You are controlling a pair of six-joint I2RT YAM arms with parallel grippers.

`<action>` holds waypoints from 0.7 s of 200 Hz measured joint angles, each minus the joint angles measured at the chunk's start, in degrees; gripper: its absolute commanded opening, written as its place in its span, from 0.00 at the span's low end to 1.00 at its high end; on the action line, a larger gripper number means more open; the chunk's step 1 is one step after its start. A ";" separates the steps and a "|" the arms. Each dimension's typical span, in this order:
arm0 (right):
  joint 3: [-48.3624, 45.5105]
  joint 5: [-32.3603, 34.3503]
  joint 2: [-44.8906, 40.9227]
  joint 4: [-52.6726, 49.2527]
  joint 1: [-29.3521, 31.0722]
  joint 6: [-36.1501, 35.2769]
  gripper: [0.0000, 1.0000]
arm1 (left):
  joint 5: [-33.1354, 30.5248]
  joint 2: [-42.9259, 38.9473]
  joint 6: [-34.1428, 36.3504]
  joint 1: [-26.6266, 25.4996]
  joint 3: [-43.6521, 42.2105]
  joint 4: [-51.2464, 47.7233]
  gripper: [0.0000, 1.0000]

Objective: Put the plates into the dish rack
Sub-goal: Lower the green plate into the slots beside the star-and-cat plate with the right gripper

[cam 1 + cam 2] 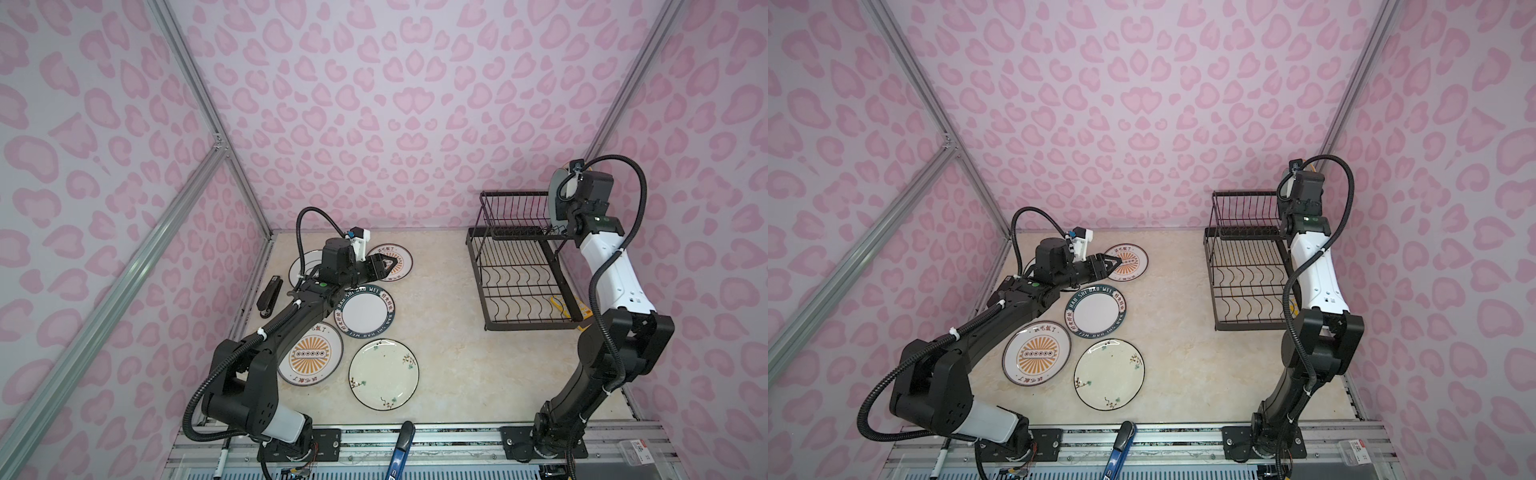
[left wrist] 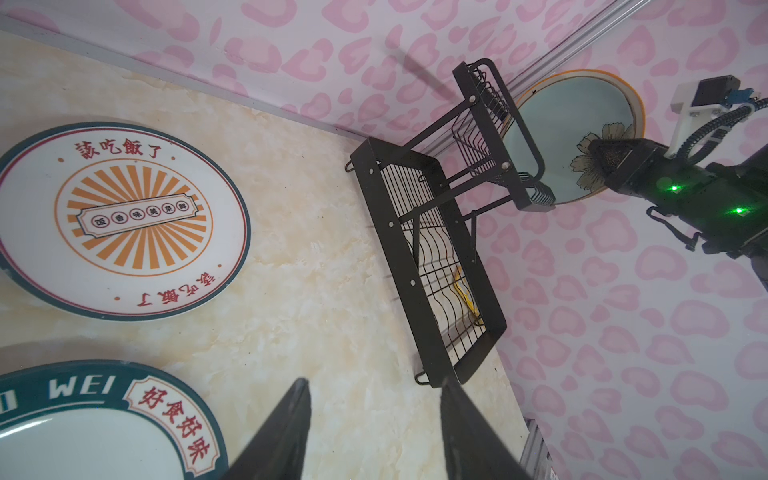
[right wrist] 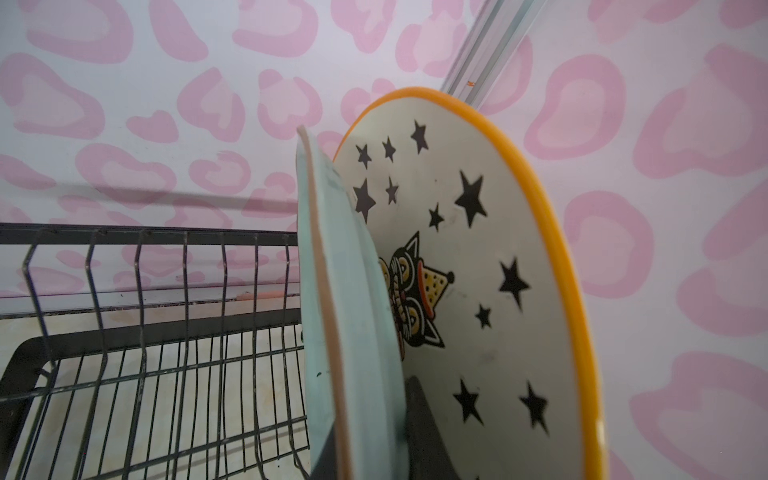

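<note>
My right gripper [image 3: 370, 415] is shut on the pale blue flowered plate [image 3: 332, 291], which it holds upright on edge in the upper tier of the black wire dish rack [image 1: 519, 282]. Just behind it stands the starry orange-rimmed plate [image 3: 498, 249]. My left gripper [image 2: 376, 380] is open and empty, high over the table beside the far sunburst plate [image 1: 397, 259]. Flat on the table lie the lettered dark-rimmed plate [image 1: 365, 311], a second sunburst plate [image 1: 311, 353] and the cream sprigged plate [image 1: 383, 375]. A white plate [image 1: 301, 266] is mostly hidden under my left arm.
A black stapler-like object [image 1: 269, 296] lies at the table's left edge. Something yellow [image 1: 561, 305] shows under the rack's lower tier. A blue-handled tool [image 1: 401, 449] and a pen [image 1: 222, 459] rest on the front rail. Pink patterned walls close in three sides.
</note>
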 measured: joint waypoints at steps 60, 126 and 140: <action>0.09 0.55 -0.02 2.69 -0.13 0.00 0.26 | 0.00 0.00 -0.02 0.00 0.00 0.00 0.53; -0.04 1.84 -0.13 3.08 -0.28 0.55 0.27 | 0.00 0.00 -0.02 0.00 0.00 0.00 0.53; -0.15 2.29 -0.17 3.56 -0.28 1.16 0.27 | 0.00 0.00 -0.02 0.00 0.00 0.00 0.53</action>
